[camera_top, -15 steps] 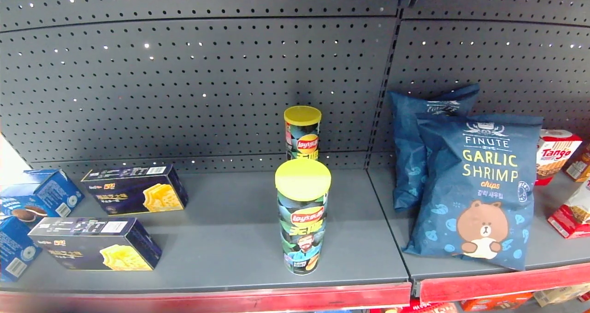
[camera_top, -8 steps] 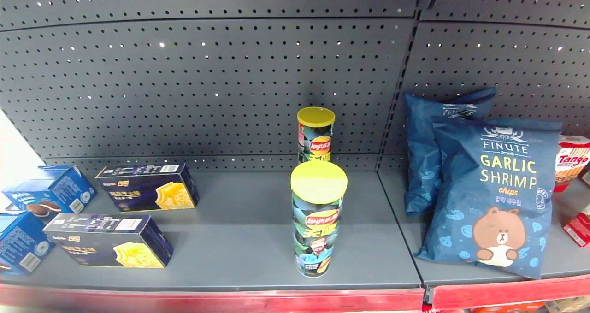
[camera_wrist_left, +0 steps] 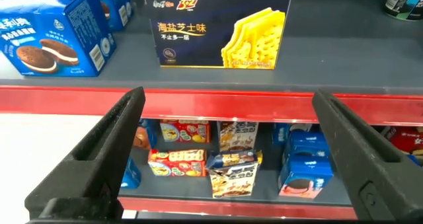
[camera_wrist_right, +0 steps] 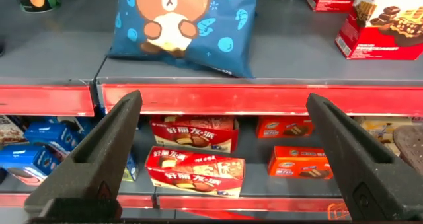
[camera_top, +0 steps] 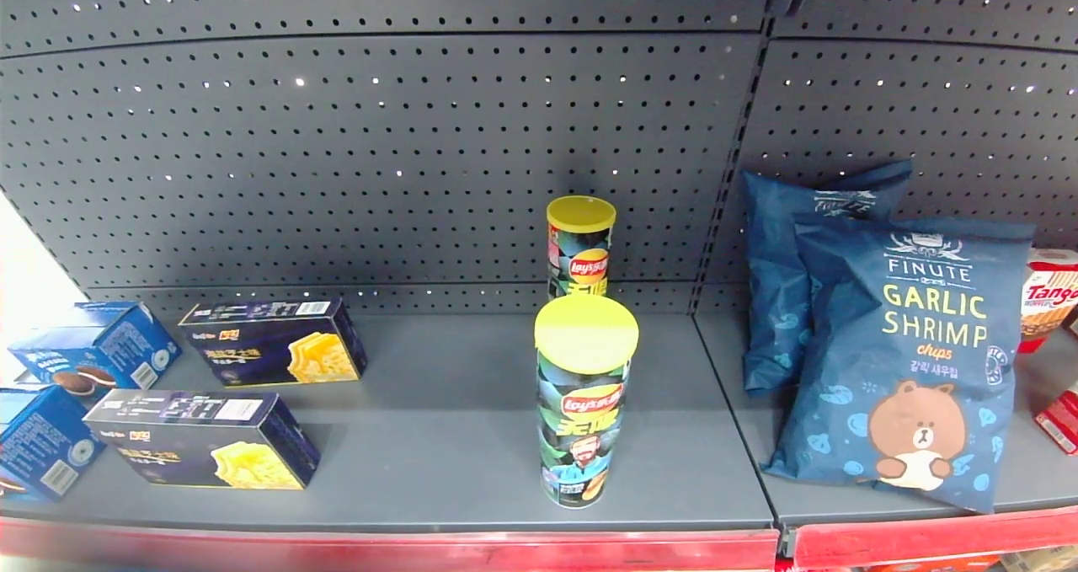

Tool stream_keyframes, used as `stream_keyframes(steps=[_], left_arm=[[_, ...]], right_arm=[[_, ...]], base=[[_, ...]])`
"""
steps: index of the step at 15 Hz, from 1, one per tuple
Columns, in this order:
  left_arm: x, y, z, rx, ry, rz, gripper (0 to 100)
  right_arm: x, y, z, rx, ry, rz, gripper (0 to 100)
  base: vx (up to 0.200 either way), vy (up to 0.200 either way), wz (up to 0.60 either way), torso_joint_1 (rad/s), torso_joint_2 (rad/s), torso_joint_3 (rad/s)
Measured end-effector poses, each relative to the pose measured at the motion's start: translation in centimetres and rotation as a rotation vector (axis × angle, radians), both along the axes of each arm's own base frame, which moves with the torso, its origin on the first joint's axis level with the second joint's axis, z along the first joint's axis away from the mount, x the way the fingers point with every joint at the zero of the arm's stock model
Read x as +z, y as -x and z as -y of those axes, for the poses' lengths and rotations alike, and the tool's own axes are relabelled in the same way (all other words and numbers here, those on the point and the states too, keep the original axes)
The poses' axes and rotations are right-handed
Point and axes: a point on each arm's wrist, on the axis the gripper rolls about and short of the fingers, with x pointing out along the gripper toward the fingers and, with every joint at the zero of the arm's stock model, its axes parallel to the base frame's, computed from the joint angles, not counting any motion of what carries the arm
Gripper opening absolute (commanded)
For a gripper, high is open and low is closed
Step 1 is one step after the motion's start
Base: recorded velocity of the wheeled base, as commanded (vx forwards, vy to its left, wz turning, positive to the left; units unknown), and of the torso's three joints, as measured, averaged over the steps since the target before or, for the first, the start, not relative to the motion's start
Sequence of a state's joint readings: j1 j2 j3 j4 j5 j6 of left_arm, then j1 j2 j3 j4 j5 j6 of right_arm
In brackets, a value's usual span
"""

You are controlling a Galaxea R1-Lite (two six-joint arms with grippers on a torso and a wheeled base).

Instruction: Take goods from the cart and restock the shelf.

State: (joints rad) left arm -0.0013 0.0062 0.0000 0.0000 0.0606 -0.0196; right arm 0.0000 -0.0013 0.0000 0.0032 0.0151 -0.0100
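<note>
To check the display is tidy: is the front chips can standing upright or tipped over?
Upright. The front chips can stands on its base on the shelf, with its yellow lid on top.

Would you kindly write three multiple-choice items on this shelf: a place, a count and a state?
1. Where is the rear chip can relative to the front chip can?
A. Directly behind it
B. Stacked on it
C. Lying beside it

2. How many blue chip bags are on the shelf?
A. One
B. Two
C. Four

3. How is the left gripper?
A. Shut on a box
B. Shut on a can
C. Open, empty

Key: 1 A, it stands nearer the pegboard; 2 B, one leans behind the other; 3 C, its jaws stand apart, holding nothing.
</note>
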Motion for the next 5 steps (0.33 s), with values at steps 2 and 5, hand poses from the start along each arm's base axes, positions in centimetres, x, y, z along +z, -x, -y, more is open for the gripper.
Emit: stream_keyframes(steps=[2,5], left_arm=[[0.0,0.0,0.0,0.0,0.0,0.0,100],[0.0,0.0,0.0,0.0,0.0,0.0,100]], right_arm=[[0.0,0.0,0.0,0.0,0.0,0.0,100],[0.0,0.0,0.0,0.0,0.0,0.0,100]], base=[[0.0,0.0,0.0,0.0,0.0,0.0],[0.0,0.0,0.0,0.0,0.0,0.0]])
